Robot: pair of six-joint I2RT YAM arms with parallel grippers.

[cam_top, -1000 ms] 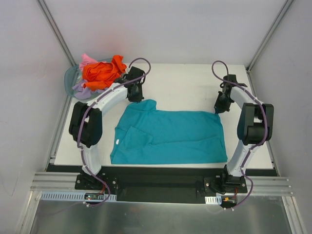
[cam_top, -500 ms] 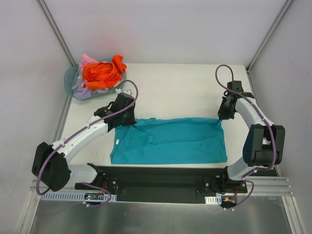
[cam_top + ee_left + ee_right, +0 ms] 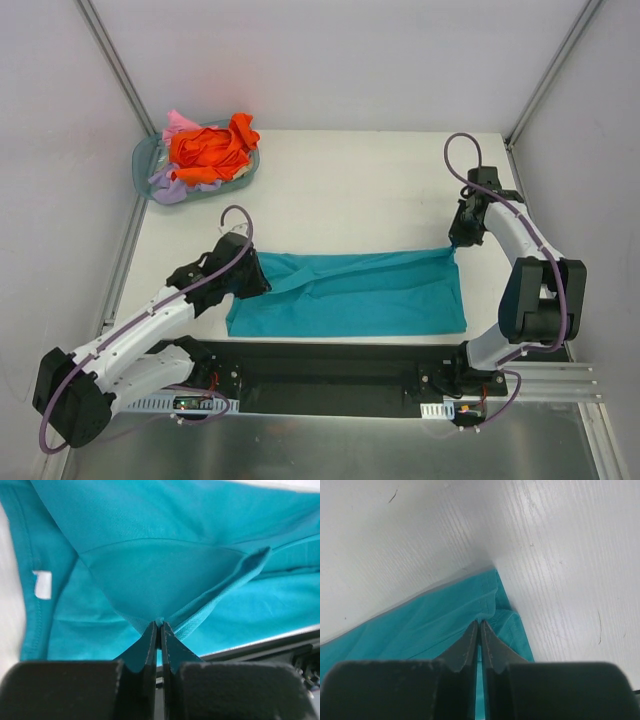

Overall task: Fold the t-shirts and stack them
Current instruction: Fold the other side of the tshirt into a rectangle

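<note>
Table: white wood-grain table (image 3: 350,170), carrying everything below.
Task thing: soft teal short-sleeved cotton t-shirt (image 3: 360,300), lying flat along the near table edge. Its long axis runs left to right, across both arm bases.
Fold state: the far edge is lifted and doubled over towards the near hem. The band looks wider on the left than on the right.
Basket: round translucent grey-blue plastic basket (image 3: 143,160) in the far left corner, well apart from the teal t-shirt. It holds a crumpled orange t-shirt (image 3: 205,147) with lavender (image 3: 168,187) and pink (image 3: 178,122) cloth beneath it.
Left gripper (image 3: 247,272): jaws pressed together on a peak of teal cloth at the shirt's left end, and the fabric tents up from the tips.
Right gripper (image 3: 455,241): jaws pressed together, nipping the far right corner of the hem, with bare table just beyond.
Key relation: the held edge slants, with the left end nearer the near hem. Judgement: the right arm has farther to draw towards the bases.
Label: small white neck label (image 3: 42,584), to the left of the left jaws.
</note>
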